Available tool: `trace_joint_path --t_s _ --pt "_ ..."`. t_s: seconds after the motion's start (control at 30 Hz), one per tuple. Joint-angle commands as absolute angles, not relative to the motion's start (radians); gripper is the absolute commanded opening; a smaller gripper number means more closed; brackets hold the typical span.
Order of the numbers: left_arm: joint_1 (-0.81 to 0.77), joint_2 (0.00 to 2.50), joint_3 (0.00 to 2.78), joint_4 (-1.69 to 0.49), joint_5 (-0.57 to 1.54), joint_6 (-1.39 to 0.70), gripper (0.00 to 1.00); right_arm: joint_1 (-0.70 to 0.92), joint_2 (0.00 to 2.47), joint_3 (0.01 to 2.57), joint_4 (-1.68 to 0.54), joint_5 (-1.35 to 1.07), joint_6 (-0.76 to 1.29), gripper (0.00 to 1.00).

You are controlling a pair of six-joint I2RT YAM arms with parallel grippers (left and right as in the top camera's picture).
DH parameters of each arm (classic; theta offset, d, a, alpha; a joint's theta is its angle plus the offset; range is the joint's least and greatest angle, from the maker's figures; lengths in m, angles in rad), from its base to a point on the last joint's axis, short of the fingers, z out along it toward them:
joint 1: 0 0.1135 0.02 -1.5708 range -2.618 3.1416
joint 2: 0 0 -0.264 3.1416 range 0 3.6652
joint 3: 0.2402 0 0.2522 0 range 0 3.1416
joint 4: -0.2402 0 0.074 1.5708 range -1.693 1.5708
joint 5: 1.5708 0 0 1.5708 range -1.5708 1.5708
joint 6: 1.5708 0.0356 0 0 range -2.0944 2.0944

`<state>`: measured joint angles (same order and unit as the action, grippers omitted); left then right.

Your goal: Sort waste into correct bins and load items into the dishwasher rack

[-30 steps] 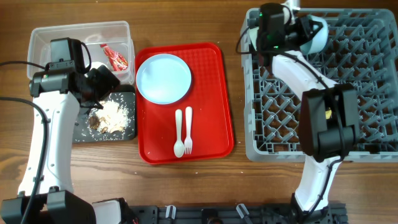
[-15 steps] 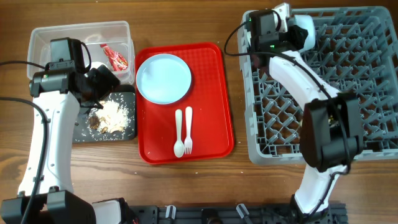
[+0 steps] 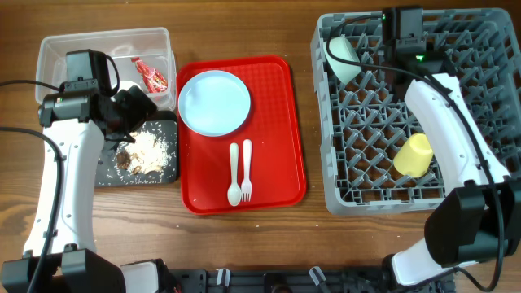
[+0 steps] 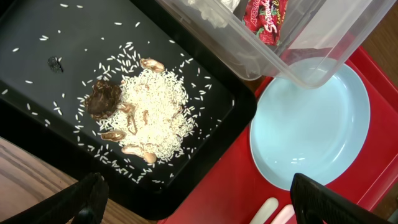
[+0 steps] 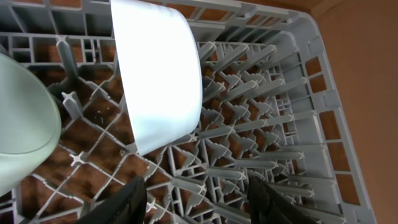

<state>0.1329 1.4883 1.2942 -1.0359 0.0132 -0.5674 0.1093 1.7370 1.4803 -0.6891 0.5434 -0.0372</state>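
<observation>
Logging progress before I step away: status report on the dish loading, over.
Left gripper open, empty, above black tray. Right gripper open over rack. Mint bowl, yellow cup racked; plate, spoon, fork on red tray.

The overhead view looks straight down from high above the counter and takes in its whole width, from the black tray on one side to the dishwasher rack on the other. The left wrist view faces down, close over that black tray, a corner of the clear tub and the pale blue plate; the overhead shows all three too. The right wrist view looks closely into the rack at the mint bowl, which is also seen from overhead.
</observation>
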Motion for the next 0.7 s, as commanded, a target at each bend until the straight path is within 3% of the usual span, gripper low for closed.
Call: trace_joint_path --t_s 0.0,0.13,0.2,0.4,0.57,0.67 --pt "0.135 1.479 1.295 -1.036 0.018 -0.581 0.95 0.107 1.728 1.477 -0.71 0.436 -0.017 0.54" --pt "0.135 1.479 1.295 -1.045 0.017 -0.58 0.95 0.12 1.699 1.479 -0.84 -0.142 -0.034 0.57" --pt "0.135 1.479 1.295 -1.061 0.017 -0.58 0.95 0.147 1.647 1.479 -0.856 -0.269 0.008 0.6" --pt "0.135 1.479 1.295 -1.122 -0.018 -0.58 0.96 0.391 1.626 1.479 -0.981 -0.282 0.169 0.61" --pt "0.135 1.479 1.295 -1.127 -0.017 -0.58 0.96 0.666 1.75 1.479 -0.995 -0.099 0.464 0.62" --pt "0.135 1.479 1.295 -1.127 -0.017 -0.58 0.96 0.746 1.843 1.479 -0.981 -0.06 0.596 0.62"
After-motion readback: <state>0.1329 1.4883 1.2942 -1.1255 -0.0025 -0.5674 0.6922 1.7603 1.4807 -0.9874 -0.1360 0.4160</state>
